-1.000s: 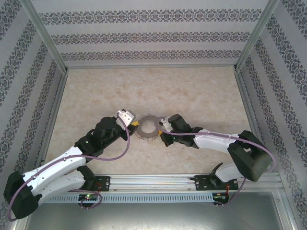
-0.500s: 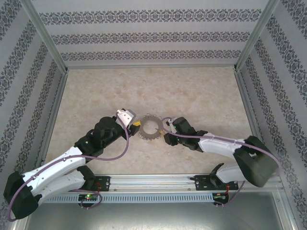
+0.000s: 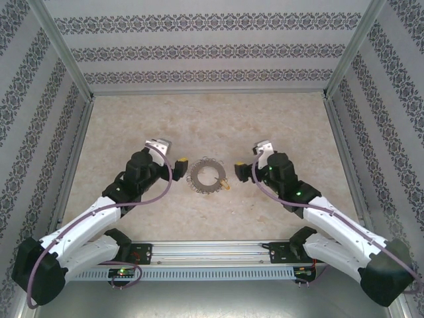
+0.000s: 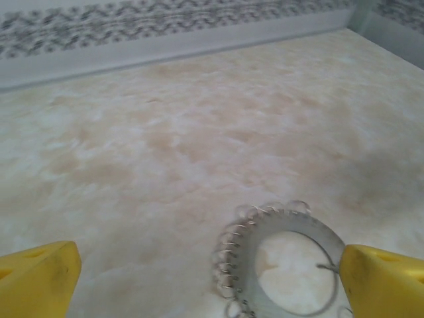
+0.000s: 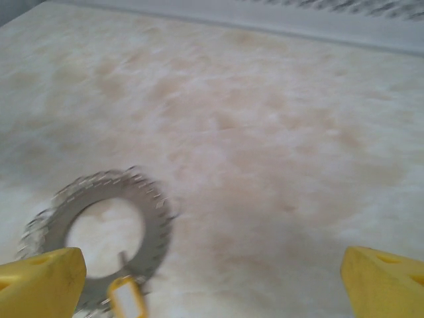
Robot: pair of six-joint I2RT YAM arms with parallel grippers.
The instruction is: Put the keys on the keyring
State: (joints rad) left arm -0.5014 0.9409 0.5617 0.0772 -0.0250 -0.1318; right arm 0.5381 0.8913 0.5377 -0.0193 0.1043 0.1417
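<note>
**Keyring lies free between two spread grippers**

We see the keyring (image 3: pixel 207 177) flat at mid-table (image 3: pixel 285 126), with the key (image 3: pixel 226 183) touching its right rim. Our left gripper (image 4: pixel 209 281) sits just left of the ring and our right gripper (image 5: pixel 212 281) just right. Both have fingers wide apart and grip nothing. Bare marbled surface runs to the far rail (image 3: pixel 209 93) and the patterned side walls (image 3: pixel 40 112), well apart from the ring.

Open tabletop (image 3: pixel 212 126) all round; obstacles: keyring (image 3: pixel 197 177) + key (image 3: pixel 227 183) at ctr.
</note>
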